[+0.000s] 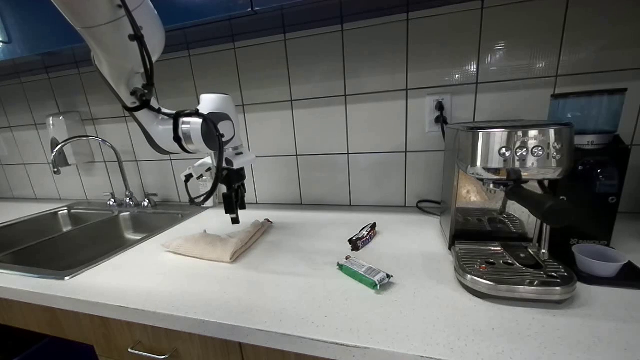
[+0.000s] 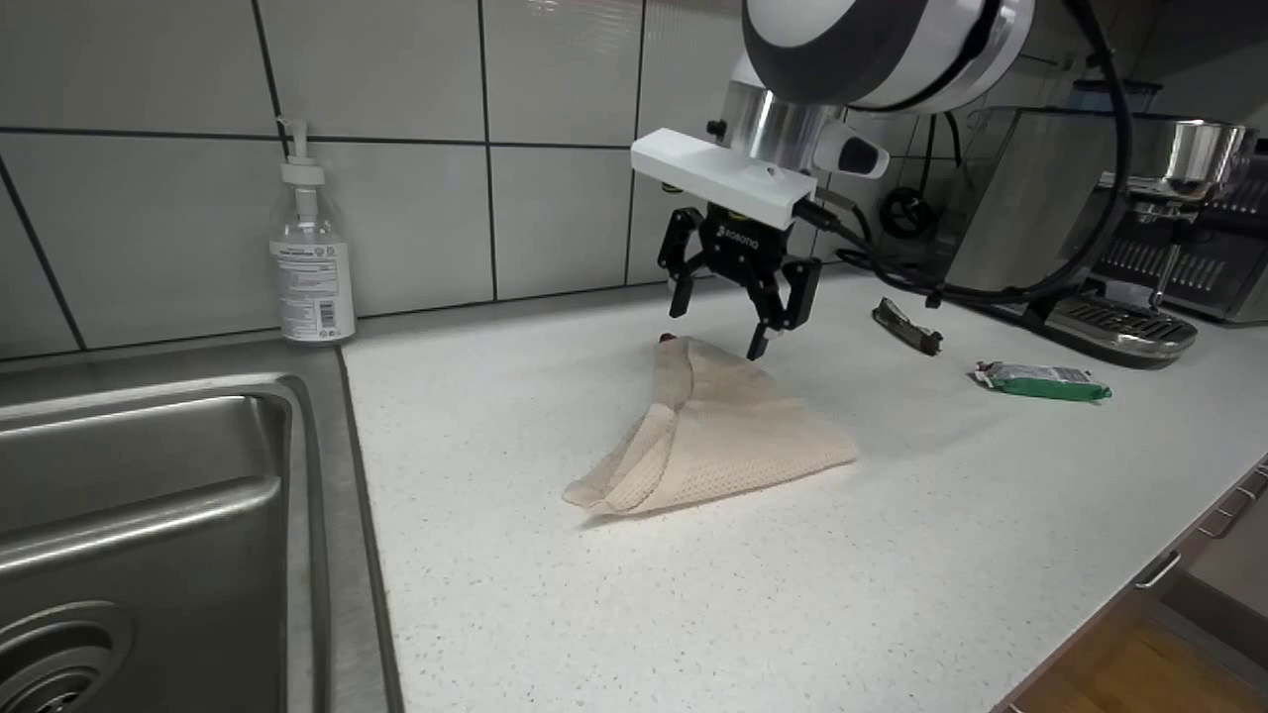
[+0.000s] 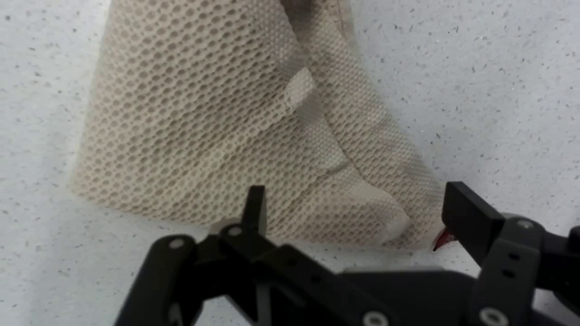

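A: What stood farthest left?
B: A steel sink, with a curved faucet at its back. A clear pump bottle stood by the tiled wall, at the sink's right rear corner.
A: And what came next along the table?
B: A beige mesh cloth lay folded right of the sink in both exterior views, a small red tip showing at one end.
A: How did the claw stand?
B: Its fingers were spread well apart, pointing down close above the cloth's edge, near that red tip. In the wrist view, the cloth showed in the gap between them.
A: What lay farther right?
B: A dark wrapped bar and, nearer the table's front edge, a green-and-white bar, the two apart. Beyond them stood a steel espresso machine, then a black coffee grinder with a pale bowl at its foot.
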